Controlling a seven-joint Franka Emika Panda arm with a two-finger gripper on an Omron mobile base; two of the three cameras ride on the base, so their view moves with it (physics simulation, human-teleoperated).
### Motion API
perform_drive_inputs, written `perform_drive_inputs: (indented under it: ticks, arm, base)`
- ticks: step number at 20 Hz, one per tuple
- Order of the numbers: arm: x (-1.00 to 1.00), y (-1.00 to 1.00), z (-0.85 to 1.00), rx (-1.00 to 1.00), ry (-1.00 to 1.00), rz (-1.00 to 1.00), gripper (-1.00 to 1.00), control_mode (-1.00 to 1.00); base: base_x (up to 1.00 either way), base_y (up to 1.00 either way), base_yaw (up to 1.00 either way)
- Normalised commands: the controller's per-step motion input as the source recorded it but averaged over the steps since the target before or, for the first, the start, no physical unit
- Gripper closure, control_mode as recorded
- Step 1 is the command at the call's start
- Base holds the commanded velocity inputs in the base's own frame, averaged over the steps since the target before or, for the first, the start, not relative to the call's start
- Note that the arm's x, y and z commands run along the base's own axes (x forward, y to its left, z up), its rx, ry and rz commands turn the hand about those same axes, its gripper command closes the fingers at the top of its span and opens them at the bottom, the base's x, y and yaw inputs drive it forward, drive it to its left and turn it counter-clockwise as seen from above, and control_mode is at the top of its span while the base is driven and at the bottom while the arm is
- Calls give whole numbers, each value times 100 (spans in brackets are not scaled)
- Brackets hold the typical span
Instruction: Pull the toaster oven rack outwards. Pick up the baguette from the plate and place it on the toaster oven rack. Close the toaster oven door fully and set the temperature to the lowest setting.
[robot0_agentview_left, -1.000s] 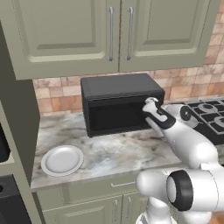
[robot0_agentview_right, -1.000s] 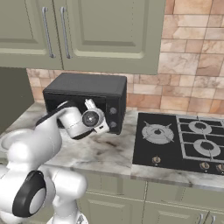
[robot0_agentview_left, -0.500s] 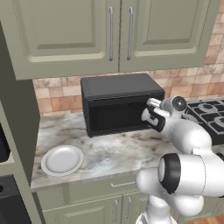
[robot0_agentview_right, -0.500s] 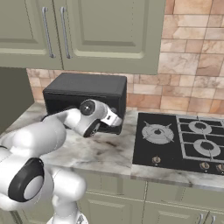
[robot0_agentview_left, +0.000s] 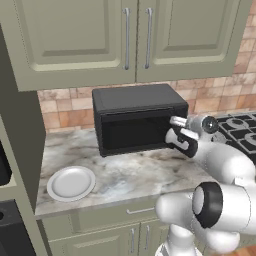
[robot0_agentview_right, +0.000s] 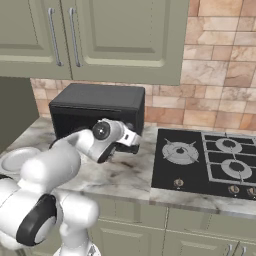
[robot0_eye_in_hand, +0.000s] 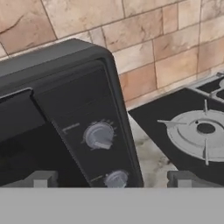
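Left base view, arm stretched forward, claw (robot0_agentview_left: 179, 136) wide open, empty, before toaster oven (robot0_agentview_left: 137, 118) knobs (robot0_eye_in_hand: 99, 135).

1 toaster oven (robot0_agentview_left: 137, 117) is sitting on the counter, and 1 plate (robot0_agentview_left: 71, 183) is lying on the marble beside it. 2 knobs are showing on the oven's control strip in the hand view, 1 upper knob (robot0_eye_in_hand: 99, 135) and 1 lower knob (robot0_eye_in_hand: 116, 178). 1 stovetop (robot0_agentview_right: 207, 162) is sitting to the oven's side, showing 3 burners in the right base view. 2 cabinet doors are hanging above, carrying 2 handles, 1 each (robot0_agentview_left: 126, 38) (robot0_agentview_left: 148, 37). 1 gripper (robot0_agentview_left: 176, 132) is hanging by the oven's front.
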Motion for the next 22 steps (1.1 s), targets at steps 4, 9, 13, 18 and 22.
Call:
perform_drive_inputs:
  ticks: [4, 9, 13, 18, 22]
  arm:
    - [-37, -15, 0, 0, -3, 37, -100, -100]
    - [-2, -26, -4, -1, -12, 29, -100, -100]
    - [0, -2, 0, 0, -8, 12, -100, -100]
    - [0, 0, 0, 0, -3, 5, -100, -100]
    - [7, 0, 0, 0, -2, 1, -100, -100]
  base:
    - [0, 0, 0]
    - [0, 0, 0]
    - [0, 0, 0]
    - [0, 0, 0]
    - [0, 0, 0]
